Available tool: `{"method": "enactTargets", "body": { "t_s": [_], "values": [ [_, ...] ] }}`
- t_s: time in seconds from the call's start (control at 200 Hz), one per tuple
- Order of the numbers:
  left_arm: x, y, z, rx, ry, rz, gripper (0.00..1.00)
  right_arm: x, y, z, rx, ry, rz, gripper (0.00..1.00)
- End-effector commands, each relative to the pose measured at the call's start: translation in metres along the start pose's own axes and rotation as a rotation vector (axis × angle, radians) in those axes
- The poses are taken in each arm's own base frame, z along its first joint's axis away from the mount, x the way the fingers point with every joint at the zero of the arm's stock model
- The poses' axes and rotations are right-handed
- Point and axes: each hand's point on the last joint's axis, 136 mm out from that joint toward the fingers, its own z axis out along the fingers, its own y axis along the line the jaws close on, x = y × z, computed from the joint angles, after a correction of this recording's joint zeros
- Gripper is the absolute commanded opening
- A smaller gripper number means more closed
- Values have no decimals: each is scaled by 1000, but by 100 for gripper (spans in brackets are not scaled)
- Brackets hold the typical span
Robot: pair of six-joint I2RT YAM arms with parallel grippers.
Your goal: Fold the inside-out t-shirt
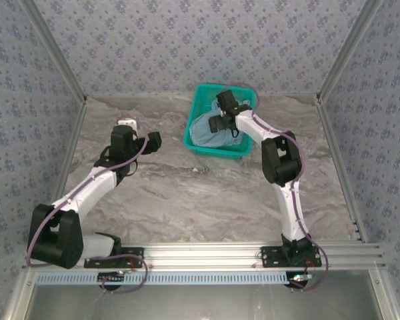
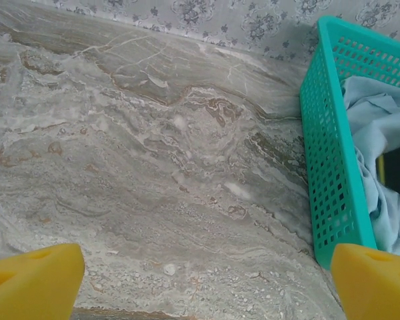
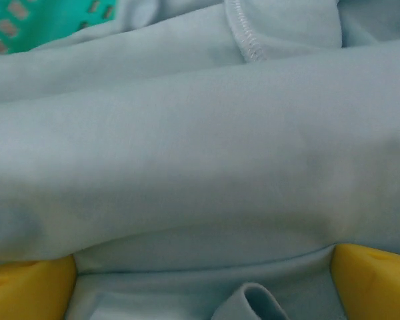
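The inside-out t-shirt (image 1: 208, 133) lies bunched, light blue, in a teal mesh basket (image 1: 195, 110) at the back middle of the table. My right gripper (image 1: 217, 121) reaches down into the basket onto the cloth. In the right wrist view its yellow pads (image 3: 27, 288) stand wide apart, so the gripper (image 3: 203, 283) is open, with folds of the t-shirt (image 3: 200, 153) and a stitched hem lying between and beyond them. My left gripper (image 1: 142, 135) hovers open over bare table left of the basket. In the left wrist view its gripper (image 2: 207, 283) has nothing between the pads (image 2: 33, 280).
The left wrist view has the basket's side wall (image 2: 327, 167) close on the right, with the t-shirt (image 2: 387, 127) spilling inside it. Marbled tabletop (image 1: 207, 200) spreads in front of the basket. Patterned walls and metal rails bound the table on three sides.
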Motion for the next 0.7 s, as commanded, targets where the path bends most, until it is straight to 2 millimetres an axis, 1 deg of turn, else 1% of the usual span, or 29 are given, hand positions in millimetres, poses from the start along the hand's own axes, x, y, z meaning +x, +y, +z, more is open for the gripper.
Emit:
{"method": "enactTargets", "body": {
  "t_s": [0.0,0.05,0.09,0.125,0.185,0.23,0.24,0.29,0.295,0.315,0.32,0.34,0.37,0.38,0.4,0.405,0.425,0.445,0.495,0.505,0.51,0.515,0.525,0.56,0.575,0.58,0.59,0.635,0.695],
  "values": [
    [-2,4,-9,-18,-19,-14,95,12,9,21,-47,100,57,96],
    [-2,5,-11,-25,-22,-13,96,14,17,30,-64,133,60,91],
    [-2,6,-12,-31,-22,-12,96,20,25,37,-94,167,70,83],
    [-2,8,-14,-38,-24,-11,96,23,30,41,-118,179,78,75],
    [0,11,-18,-53,-25,-7,96,25,35,46,-154,181,103,56],
    [0,14,-21,-67,-29,-5,97,18,39,42,-188,162,114,41],
    [-1,15,-22,-71,-31,-5,97,16,39,40,-194,155,117,36],
    [0,18,-25,-83,-32,-3,97,-4,40,24,-212,96,107,17],
    [-1,18,-25,-84,-33,-2,97,-4,40,24,-212,96,107,17],
    [-1,18,-27,-87,-36,-1,97,-13,40,15,-216,68,94,10],
    [-1,18,-27,-87,-36,-1,97,-19,40,9,-219,51,89,8],
    [-2,19,-29,-90,-38,0,97,-26,40,0,-221,27,81,4],
    [-2,20,-31,-95,-39,1,97,-44,40,-24,-230,-34,63,0],
    [-3,20,-33,-97,-42,1,97,-49,40,-29,-232,-53,57,0],
    [-3,21,-34,-100,-43,1,97,-65,39,-51,-239,-112,50,0],
    [-3,21,-35,-102,-45,0,97,-65,40,-52,-240,-117,47,0],
    [-3,22,-37,-104,-47,-1,97,-74,37,-73,-243,-155,46,0],
    [-4,23,-39,-109,-51,-2,97,-92,36,-95,-250,-234,51,0],
    [-5,25,-45,-117,-63,-7,98,-111,31,-147,-272,-356,60,0],
    [-6,25,-47,-118,-67,-8,98,-110,31,-155,-276,-367,61,0],
    [-5,26,-48,-120,-68,-8,98,-115,31,-163,-285,-391,63,0],
    [-6,26,-49,-122,-71,-10,98,-113,32,-163,-288,-390,66,0],
    [-7,27,-50,-125,-76,-12,98,-118,33,-178,-304,-427,70,0],
    [-7,30,-56,-137,-92,-23,98,-126,40,-218,-363,-529,80,0],
    [-8,32,-59,-144,-103,-29,98,-125,44,-231,-385,-559,79,0],
    [-8,32,-60,-145,-107,-31,98,-123,46,-232,-391,-558,77,0],
    [-8,33,-61,-150,-112,-35,98,-127,47,-246,-405,-598,76,0],
    [-11,41,-71,-179,-148,-60,98,-122,66,-287,-462,-669,39,0],
    [-14,55,-85,-227,-204,-105,98,-109,99,-331,-525,-720,-47,0]
  ]
}}
